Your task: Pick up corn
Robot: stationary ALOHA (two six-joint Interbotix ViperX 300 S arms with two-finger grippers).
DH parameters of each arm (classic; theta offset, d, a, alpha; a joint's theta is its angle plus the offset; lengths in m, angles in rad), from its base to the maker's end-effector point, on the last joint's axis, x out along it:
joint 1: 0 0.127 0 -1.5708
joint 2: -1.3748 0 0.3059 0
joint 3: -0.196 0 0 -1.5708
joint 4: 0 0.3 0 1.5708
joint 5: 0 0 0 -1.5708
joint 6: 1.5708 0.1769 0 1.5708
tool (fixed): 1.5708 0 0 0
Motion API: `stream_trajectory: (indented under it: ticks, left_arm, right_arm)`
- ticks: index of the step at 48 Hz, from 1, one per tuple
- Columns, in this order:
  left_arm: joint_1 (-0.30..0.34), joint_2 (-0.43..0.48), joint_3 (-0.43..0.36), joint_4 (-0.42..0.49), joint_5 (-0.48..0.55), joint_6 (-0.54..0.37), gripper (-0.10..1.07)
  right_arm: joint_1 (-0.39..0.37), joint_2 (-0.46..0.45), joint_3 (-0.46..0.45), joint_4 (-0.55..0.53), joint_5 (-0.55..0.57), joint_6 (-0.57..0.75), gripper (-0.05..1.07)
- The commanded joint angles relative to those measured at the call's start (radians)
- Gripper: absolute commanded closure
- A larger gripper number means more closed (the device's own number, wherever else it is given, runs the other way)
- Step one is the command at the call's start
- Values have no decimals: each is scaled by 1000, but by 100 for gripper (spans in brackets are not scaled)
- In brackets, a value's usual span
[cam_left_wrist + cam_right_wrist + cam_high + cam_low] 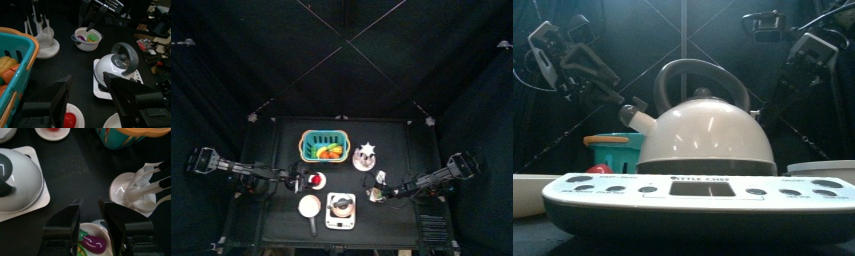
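The corn seems to be the small yellow-green piece (93,37) lying in a white cup (85,46) beside a purple piece (95,246); only a green-yellow sliver of it (84,236) shows in the right wrist view. My right gripper (93,226) hangs open just above that cup (378,193), one jaw on each side, and holds nothing. My left gripper (90,107) stands open and empty near a red piece on a small white plate (69,120), between the basket and the kettle.
A green basket (325,146) holds orange and yellow fruit at the back. A white star-shaped rack (137,190) stands right beside the cup. A white kettle (714,135) sits on a toy stove (341,210) at the front, with a white saucepan (310,207) on its left.
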Motion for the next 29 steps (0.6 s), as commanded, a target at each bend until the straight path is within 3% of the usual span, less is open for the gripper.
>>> stream_trajectory:
  ticks: [1, 16, 29]
  left_arm:
    - [-3, 5, -23, 9, -11, 0, 9]
    - [-2, 6, -18, 6, -11, -3, 9]
    - [0, 34, -20, -11, -11, -3, 9]
  right_arm:
    - [2, -21, -2, 26, 3, -2, 30]
    - [54, -78, 60, 109, 2, -3, 31]
    - [84, -126, 86, 258, -12, -5, 31]
